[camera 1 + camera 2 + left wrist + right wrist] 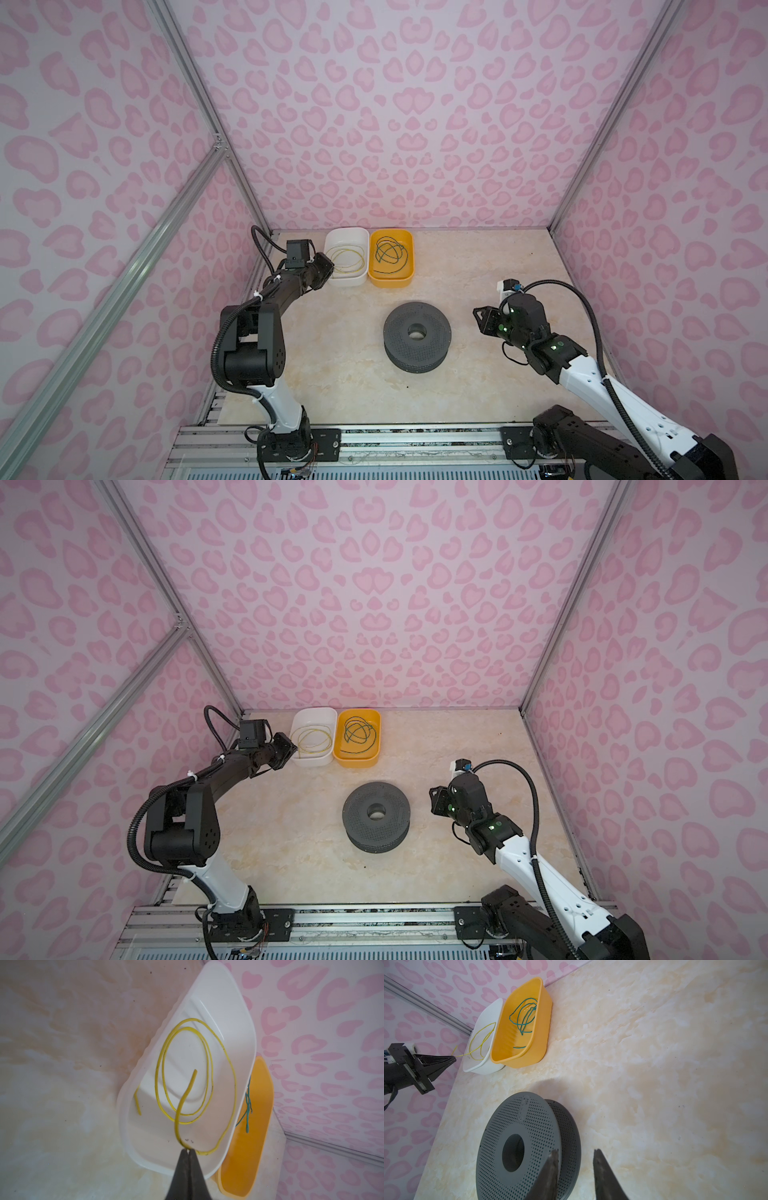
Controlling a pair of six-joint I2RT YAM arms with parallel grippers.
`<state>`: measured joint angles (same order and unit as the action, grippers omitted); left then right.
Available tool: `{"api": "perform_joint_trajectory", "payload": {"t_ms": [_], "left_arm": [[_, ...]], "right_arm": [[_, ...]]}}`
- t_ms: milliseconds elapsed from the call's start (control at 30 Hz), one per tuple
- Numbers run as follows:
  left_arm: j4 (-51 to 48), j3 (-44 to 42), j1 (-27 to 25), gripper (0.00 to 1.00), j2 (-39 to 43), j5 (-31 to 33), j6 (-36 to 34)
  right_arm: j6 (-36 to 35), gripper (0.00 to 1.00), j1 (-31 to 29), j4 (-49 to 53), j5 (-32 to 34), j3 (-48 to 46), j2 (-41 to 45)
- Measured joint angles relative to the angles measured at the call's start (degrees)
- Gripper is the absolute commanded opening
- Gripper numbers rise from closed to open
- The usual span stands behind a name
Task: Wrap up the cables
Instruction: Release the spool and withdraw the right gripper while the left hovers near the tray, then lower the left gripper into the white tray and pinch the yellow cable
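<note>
**Your left gripper (188, 1150) pinches the yellow cable (176, 1120) by the white tub (239, 1001).**

In both top views that grip is too small for you to read. The left wrist view shows the jaws closed on one strand, with the remaining loops lying in the tub. The green cable (519, 1047) lies coiled in the orange tub (544, 1022) alongside, mostly hidden from that wrist. The table (332, 374) is marbled beige and the walls (415, 124) are pink-patterned. A grey spool (399, 332) lies flat mid-table. Your right gripper (576, 1151) is near it, fingers apart and empty.

I see left bin (348, 280) and right bin (391, 281) side by side at the table (478, 257) back, left cable (176, 1122) in left, right cable (248, 1103) in right. Spool (434, 334) mid-table, before them. Left gripper (188, 1152) at left bin's left edge; right gripper (575, 1150) right of spool.
</note>
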<state>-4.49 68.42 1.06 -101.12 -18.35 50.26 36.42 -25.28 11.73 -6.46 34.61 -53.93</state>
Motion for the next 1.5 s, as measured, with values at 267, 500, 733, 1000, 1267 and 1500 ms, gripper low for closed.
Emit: {"api": "perform_joint_trajectory", "payload": {"t_ms": [267,500,733,1000,1267,1500], "left_arm": [[-0.8,4.5,0.2,0.04,2.2,-4.4,-2.4],[-1.7,4.0,0.2,0.47,4.3,-5.7,-4.0],[-0.2,-5.6,0.2,0.83,7.2,-5.7,-3.3],[4.6,-11.0,0.7,0.78,10.0,-4.8,-3.4],[13.3,-15.7,2.5,0.76,9.6,-9.9,-0.4],[17.2,-14.9,3.5,0.71,6.4,-12.6,1.2]], "right_arm": [[0.5,0.28,-0.1,-0.2,0.0,0.0,1.5],[1.0,0.36,-0.3,-0.4,0.0,0.2,3.0],[0.5,0.65,-0.5,-1.2,3.0,-1.9,5.8],[-0.2,0.61,1.8,-2.7,3.2,-6.0,8.1],[0.0,0.58,2.1,-3.3,-1.3,-4.4,4.0],[0.5,0.57,2.2,-3.5,-2.1,-4.9,3.8]]}}
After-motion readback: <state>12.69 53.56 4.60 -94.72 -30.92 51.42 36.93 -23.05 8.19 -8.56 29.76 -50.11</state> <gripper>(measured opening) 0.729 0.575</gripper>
